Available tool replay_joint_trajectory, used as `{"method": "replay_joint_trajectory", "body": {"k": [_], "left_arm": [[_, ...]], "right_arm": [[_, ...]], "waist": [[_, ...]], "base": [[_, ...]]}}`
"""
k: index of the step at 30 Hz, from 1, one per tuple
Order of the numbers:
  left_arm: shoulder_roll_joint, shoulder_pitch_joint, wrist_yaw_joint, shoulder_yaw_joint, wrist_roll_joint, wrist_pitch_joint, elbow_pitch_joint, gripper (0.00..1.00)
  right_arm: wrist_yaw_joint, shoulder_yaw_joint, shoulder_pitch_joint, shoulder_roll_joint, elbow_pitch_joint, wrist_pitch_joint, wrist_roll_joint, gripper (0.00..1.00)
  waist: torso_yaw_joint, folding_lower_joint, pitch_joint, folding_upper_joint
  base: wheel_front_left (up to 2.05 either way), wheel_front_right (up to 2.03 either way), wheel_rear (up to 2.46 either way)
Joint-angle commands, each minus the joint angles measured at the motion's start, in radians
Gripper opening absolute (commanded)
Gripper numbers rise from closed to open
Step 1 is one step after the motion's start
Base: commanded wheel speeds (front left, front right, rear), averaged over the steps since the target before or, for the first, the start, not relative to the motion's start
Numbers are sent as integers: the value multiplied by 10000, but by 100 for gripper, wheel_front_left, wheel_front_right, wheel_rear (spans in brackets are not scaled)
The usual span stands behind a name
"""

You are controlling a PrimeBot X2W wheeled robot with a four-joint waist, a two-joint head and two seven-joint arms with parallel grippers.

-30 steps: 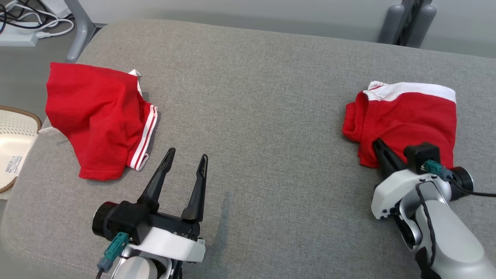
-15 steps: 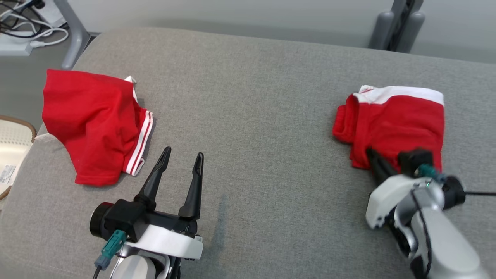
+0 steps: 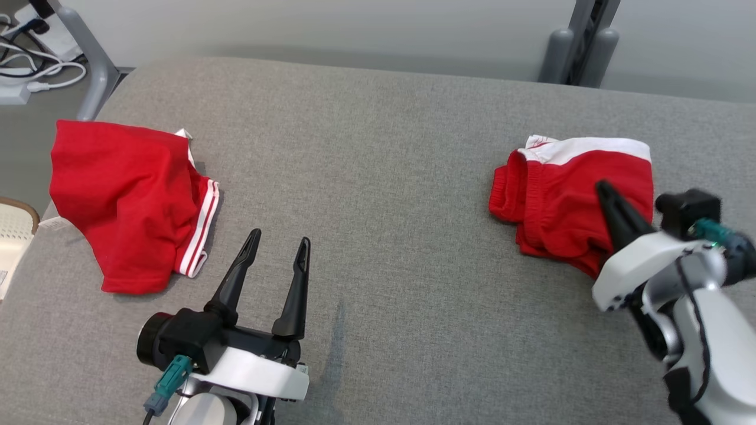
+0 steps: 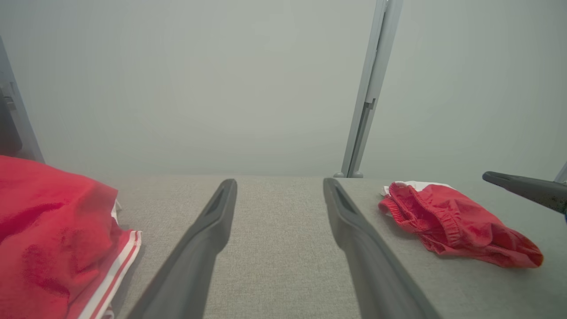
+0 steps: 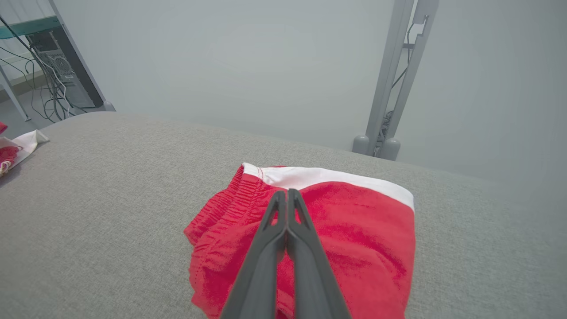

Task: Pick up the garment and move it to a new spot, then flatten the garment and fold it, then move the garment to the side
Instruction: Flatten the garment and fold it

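Garment (image 3: 555, 195) — folded red shorts — lies on grey worktop (image 3: 384, 177); right gripper (image 3: 602, 187) closed, empty, over it; left gripper (image 3: 280, 237) open, well apart.

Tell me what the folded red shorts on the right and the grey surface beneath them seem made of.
The red shorts: soft matte knit, likely cotton jersey, judging by the gathered elastic waistband and limp folds. The grey surface: matte woven upholstery with a fine flecked weave; fibre unclear.
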Motion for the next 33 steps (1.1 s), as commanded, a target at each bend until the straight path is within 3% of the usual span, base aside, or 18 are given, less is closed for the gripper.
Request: {"method": "replay_joint_trajectory", "body": {"k": [1,6,14,22,33], "left_arm": [[32,-135,-21,-6,-9,-9,-21,100],[31,-337,-83,-150,-60,-9,-16,100],[34,-640,-10,-299,-207,-9,2,100],[32,-686,39,-397,-284,-9,-18,100],[34,-838,88,-473,-262,-9,-51,100]], "right_arm": [[1,-76,-223,-142,-121,96,-138,0],[1,-16,-950,-439,330,545,-287,0],[1,704,-2084,-859,2218,1166,311,0],[1,883,-2930,-1104,3386,354,483,0],[1,1222,-3484,-889,4952,-254,572,0]], "waist": [[69,0,143,-1],[336,0,577,-1],[1006,0,1149,-1],[1291,0,1360,-1],[1223,0,1537,-1]], "base": [[0,0,0],[0,0,0],[0,0,0],[0,0,0],[0,0,0]]}}
